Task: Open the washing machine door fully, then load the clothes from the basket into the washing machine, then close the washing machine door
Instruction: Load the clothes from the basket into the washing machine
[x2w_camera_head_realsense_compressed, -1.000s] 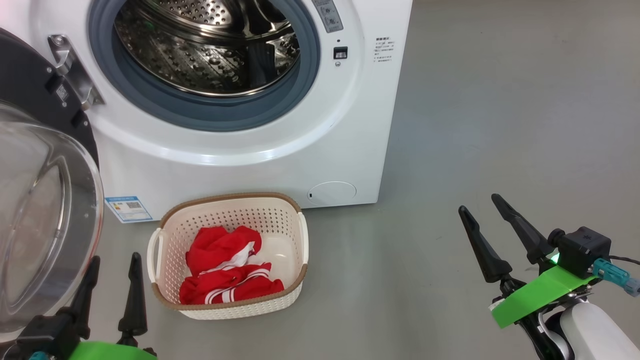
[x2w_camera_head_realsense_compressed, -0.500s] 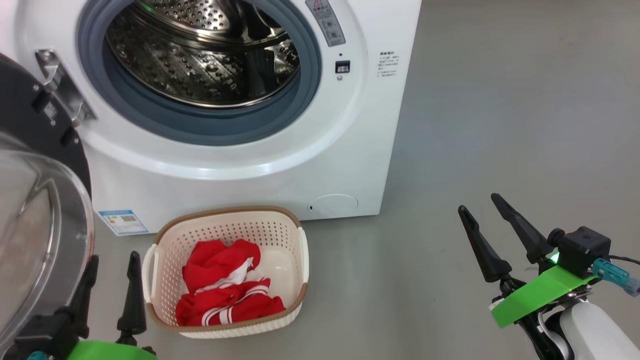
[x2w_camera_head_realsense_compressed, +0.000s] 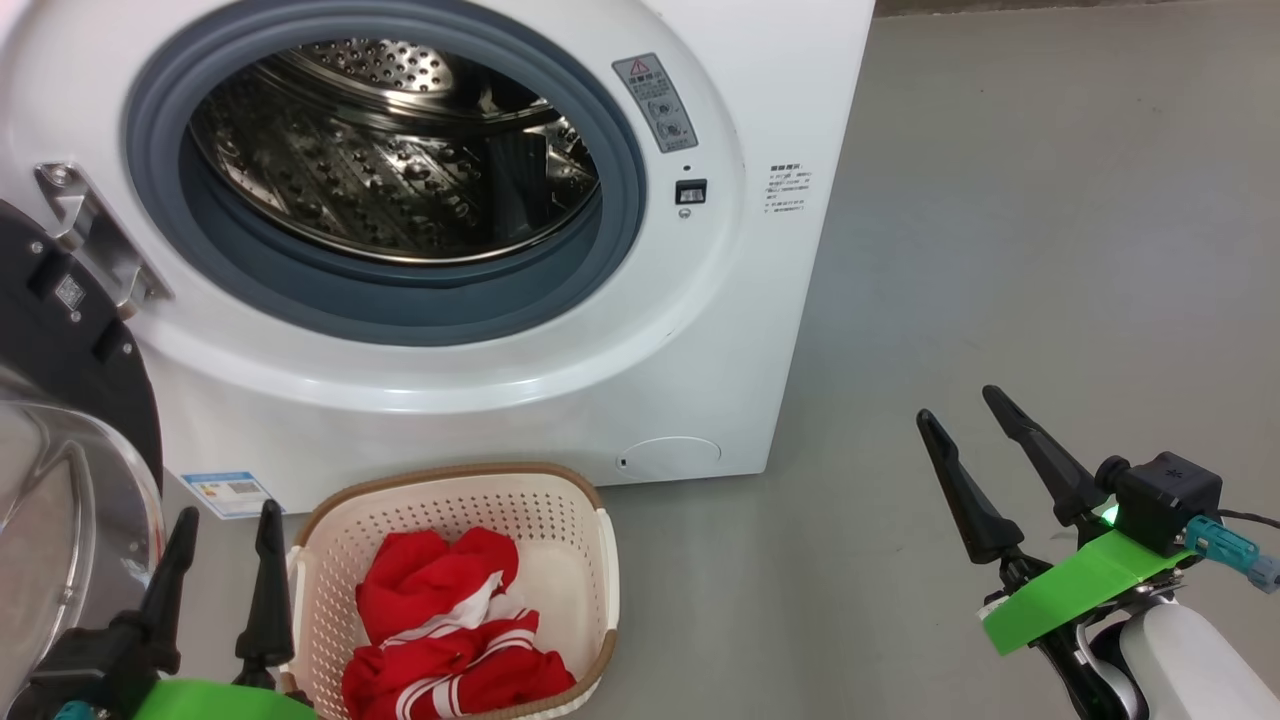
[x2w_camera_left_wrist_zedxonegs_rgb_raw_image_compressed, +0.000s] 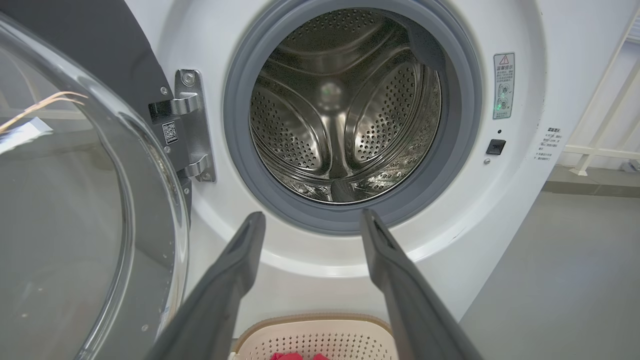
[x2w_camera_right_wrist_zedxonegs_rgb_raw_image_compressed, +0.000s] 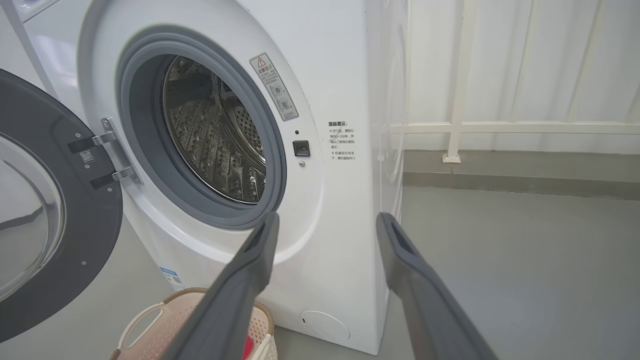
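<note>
Washing machine door (x2w_camera_head_realsense_compressed: 90, 400) stands swung open left of the washing machine (x2w_camera_head_realsense_compressed: 700, 330); red clothes (x2w_camera_head_realsense_compressed: 440, 630) lie in the basket (x2w_camera_head_realsense_compressed: 450, 510) before it; left gripper (x2w_camera_head_realsense_compressed: 229, 512) and right gripper (x2w_camera_head_realsense_compressed: 958, 405) spread wide, empty.

Laundry area, white front-loading washing machine (x2w_camera_head_realsense_compressed: 700, 330), bare grey floor (x2w_camera_head_realsense_compressed: 1020, 250), pale panelled wall (x2w_camera_right_wrist_zedxonegs_rgb_raw_image_compressed: 530, 65)

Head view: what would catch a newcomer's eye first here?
The gaping steel drum of the washing machine dominates the upper left, its door swung open at the left edge. Below, red clothes lie heaped in the basket on the floor. The left gripper beside the basket and the right gripper at lower right stand open, empty.
</note>
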